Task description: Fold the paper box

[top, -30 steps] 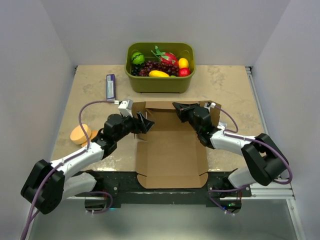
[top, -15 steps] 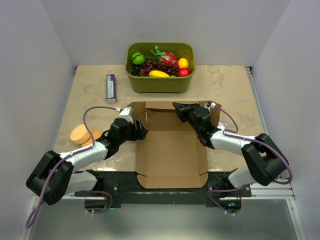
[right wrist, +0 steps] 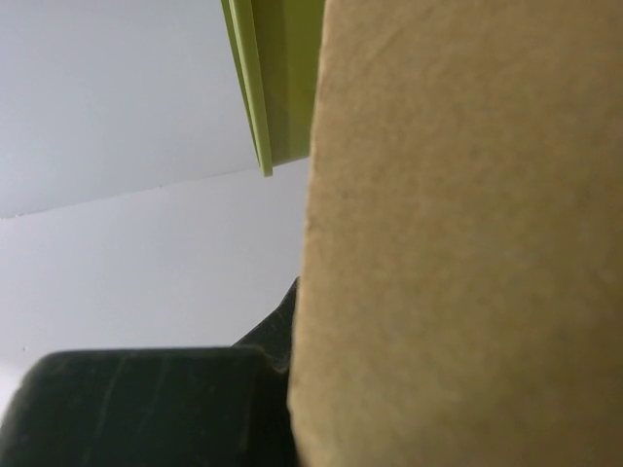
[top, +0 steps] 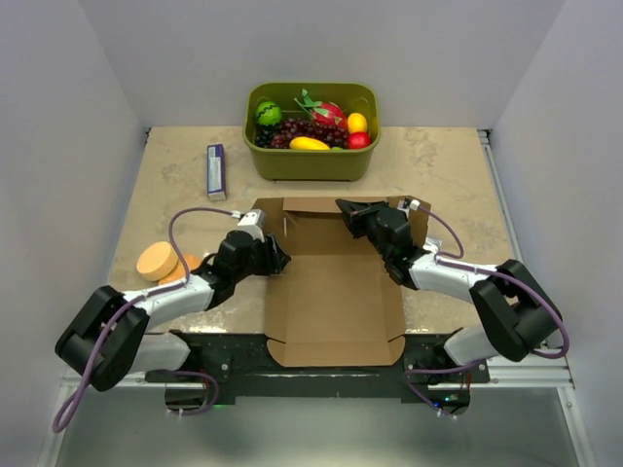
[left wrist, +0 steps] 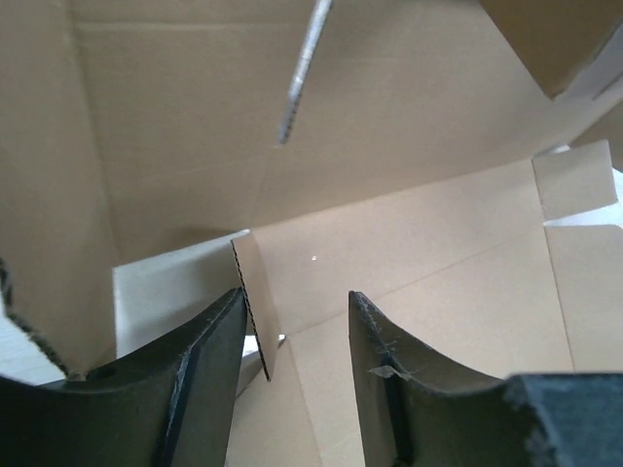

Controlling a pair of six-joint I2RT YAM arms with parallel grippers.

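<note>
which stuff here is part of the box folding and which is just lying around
In the job: paper box, left gripper, right gripper.
Lying about: tub of fruit, blue packet, orange discs.

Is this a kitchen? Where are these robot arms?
Probably a robot test booth, not a kitchen: plain white walls box in one small table, a left arm and right arm are bolted at its edge, and a paper box and tub of fruit sit like practice props.
</note>
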